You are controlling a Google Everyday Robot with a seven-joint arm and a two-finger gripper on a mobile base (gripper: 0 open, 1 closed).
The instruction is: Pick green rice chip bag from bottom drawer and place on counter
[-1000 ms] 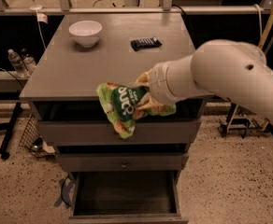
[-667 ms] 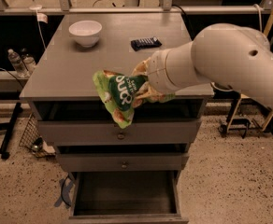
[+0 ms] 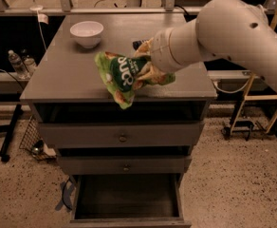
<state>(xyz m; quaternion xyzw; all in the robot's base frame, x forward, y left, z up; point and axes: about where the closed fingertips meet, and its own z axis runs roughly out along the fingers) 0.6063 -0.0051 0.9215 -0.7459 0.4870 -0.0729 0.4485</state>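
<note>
So the big white arm [image 3: 233,27] comes in from the upper right and reaches across the grey cabinet, with the gripper [image 3: 145,63] sitting over the front middle of the counter [image 3: 62,75]. Its tan fingers [image 3: 149,73] are clamped on the green rice chip bag [image 3: 121,75], one above and one below the right side of it, so the crinkly foil is bunched up in there. The bag is tilted, with the dark green round logo and white letters facing the camera. Its bottom corner pokes down past the counter's front edge, in front of the dark slot under the top. I honestly can't tell if any part of the bag is touching the surface or if it's all hanging in the grip. A white bowl [image 3: 87,33] stands upright at the back left of the counter, well apart from the bag. Just behind the gripper there's a sliver of something small and black [image 3: 137,43] on the counter, mostly hidden by the wrist. Down the front of the cabinet, the two knobbed drawers [image 3: 123,137] are pushed in, and the bottom drawer [image 3: 129,221] is pulled all the way out toward the camera – dark inside, and nothing I can make out lying in it. Off to the left on a low shelf there are a couple of water bottles [image 3: 16,63], and a wire basket [image 3: 32,137] sits by the cabinet's left side, on the speckled floor [image 3: 243,184].
</note>
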